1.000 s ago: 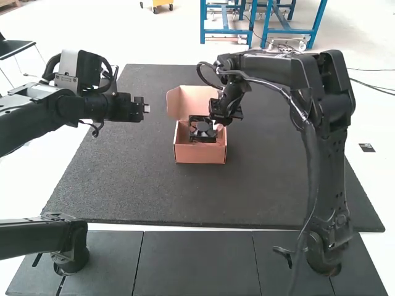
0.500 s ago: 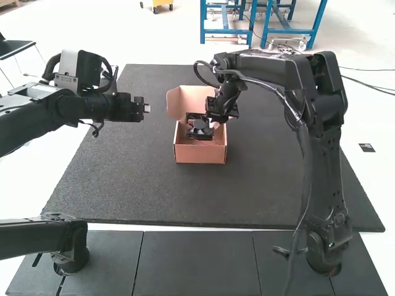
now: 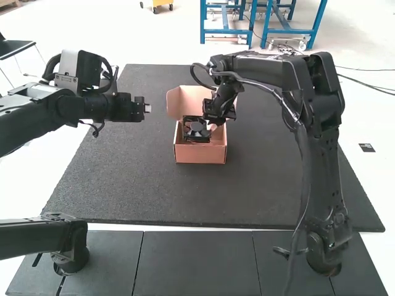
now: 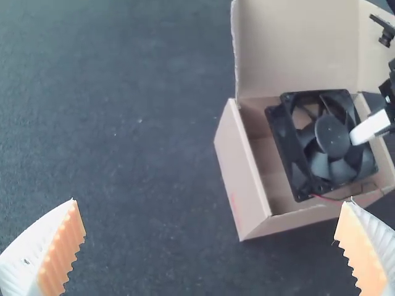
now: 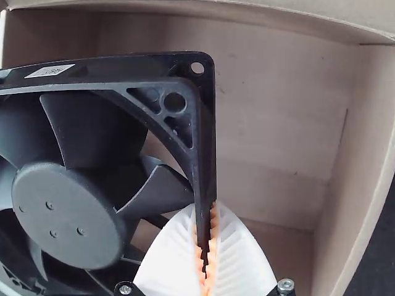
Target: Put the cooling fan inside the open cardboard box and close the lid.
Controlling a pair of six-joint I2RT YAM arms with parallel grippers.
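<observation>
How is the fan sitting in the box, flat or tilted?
Tilted, not flat. The cooling fan leans inside the cardboard box, its frame edge pinched by the right gripper.

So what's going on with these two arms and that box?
The right gripper is clamped on the frame edge of a black cooling fan, holding it tilted inside the open cardboard box. The lid flap stands upright, not yet closed. The left gripper hangs open above the mat, off to the box's side.
</observation>
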